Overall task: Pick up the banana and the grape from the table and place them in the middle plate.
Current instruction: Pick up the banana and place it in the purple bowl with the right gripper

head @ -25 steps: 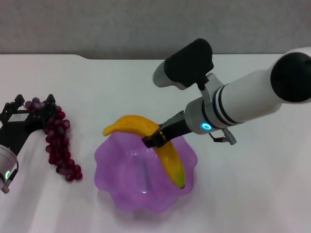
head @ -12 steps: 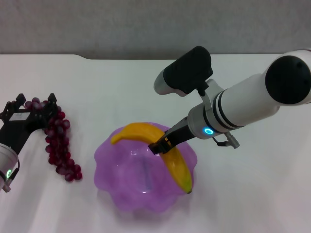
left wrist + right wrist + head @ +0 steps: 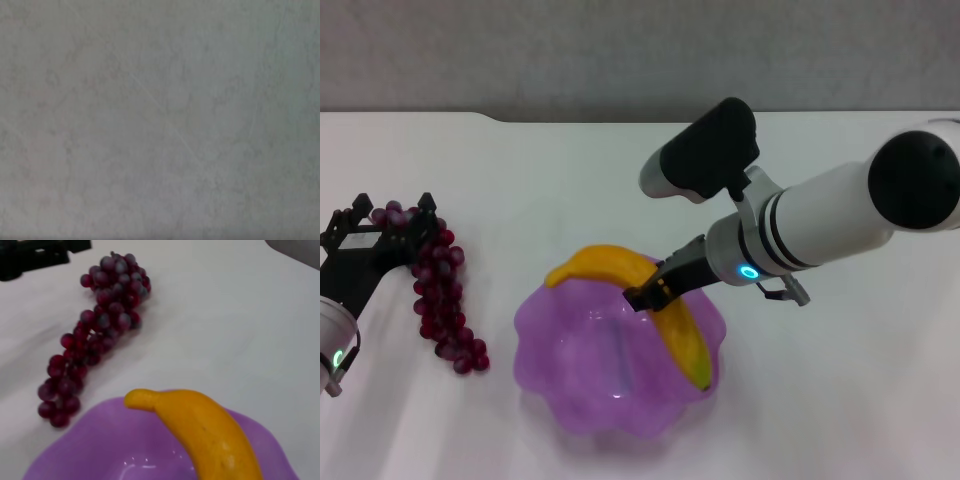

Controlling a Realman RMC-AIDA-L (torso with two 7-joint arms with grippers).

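Right gripper (image 3: pixel 645 292) sits over the far rim of the middle plate (image 3: pixel 545 345), its dark fingers (image 3: pixel 660 283) closed on the banana (image 3: pixel 665 315) near mid-length. From the grip point, one end of the banana runs out toward the robot's left, along and just above the plate's far rim; the other end, with the dark tip, slopes down on the near side of the fingers into the plate's right-hand part. Whether that lower tip touches the plate's inner wall cannot be told. In the right wrist view the banana (image 3: pixel 210 432) fills the foreground over the purple scalloped rim of the plate (image 3: pixel 90 440). The grape (image 3: pixel 442 295) lies on the table (image 3: pixel 570 180), well apart from the right fingers, off the plate on the robot's left, stretched lengthwise. Left gripper (image 3: pixel 382 232) hangs high above the table, black fingers (image 3: pixel 420 230) spread apart; in the head view the top grapes show between and just beside them, nothing gripped. Left wrist view shows only a blank grey surface.
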